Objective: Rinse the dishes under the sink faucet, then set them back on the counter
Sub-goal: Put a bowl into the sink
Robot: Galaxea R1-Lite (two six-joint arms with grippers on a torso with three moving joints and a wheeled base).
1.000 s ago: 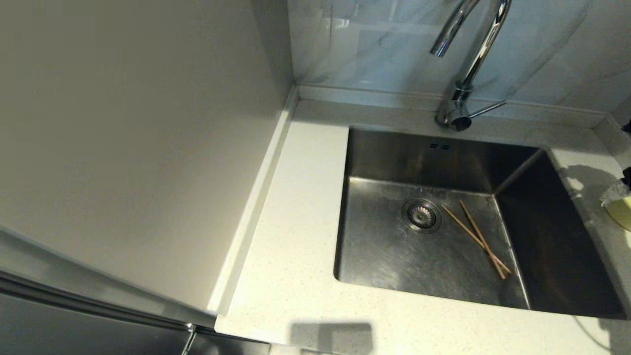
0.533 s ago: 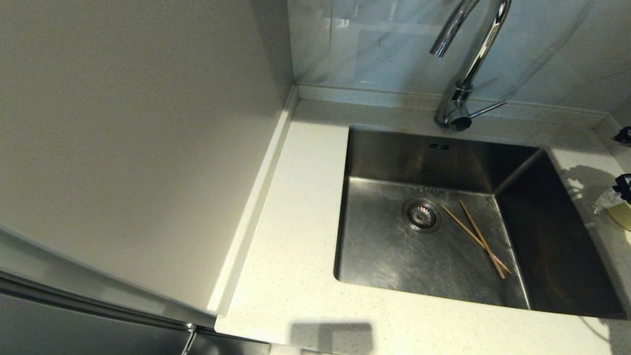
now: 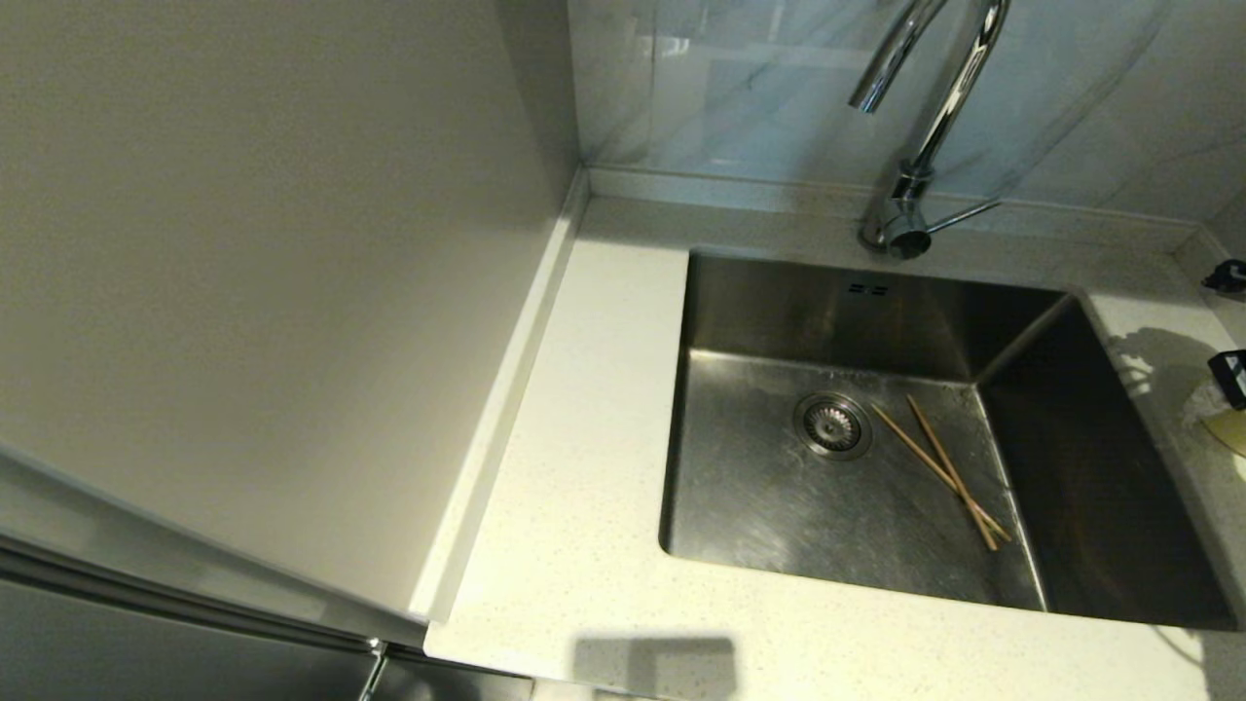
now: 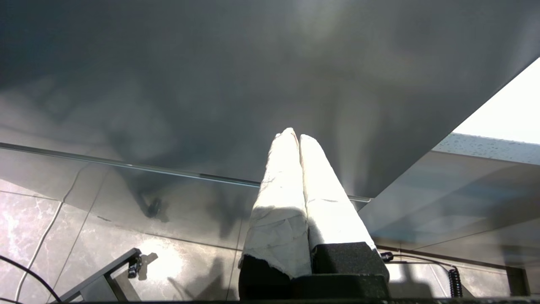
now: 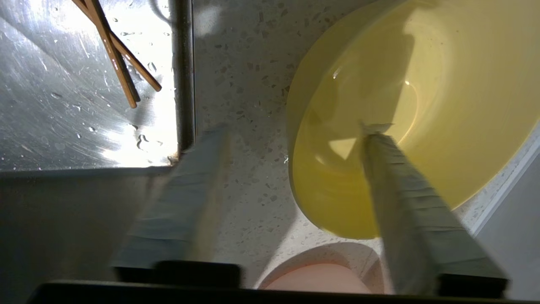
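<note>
The pale-yellow bowl (image 5: 422, 84) stands upright on the speckled counter (image 5: 244, 84), just right of the sink, and only a sliver of the bowl (image 3: 1232, 430) shows at the head view's right edge. My right gripper (image 5: 295, 128) is open and straddles the bowl's near rim, one finger (image 5: 413, 202) inside the bowl and the other (image 5: 185, 202) over the counter. The pink bowl (image 5: 316, 280) lies close by on the counter. The chopsticks (image 3: 939, 467) lie crossed on the sink (image 3: 779, 506) floor beside the drain. My left gripper (image 4: 294, 135) is shut and parked below counter height.
The chrome faucet (image 3: 934, 117) rises behind the sink, its spout over the basin and its side lever pointing right. A tall pale panel (image 3: 243, 273) walls off the left. Counter (image 3: 584, 438) runs along the sink's left and front.
At the head view's right edge my right gripper has come further into view, and less of the yellow bowl shows. The chopsticks have not moved.
</note>
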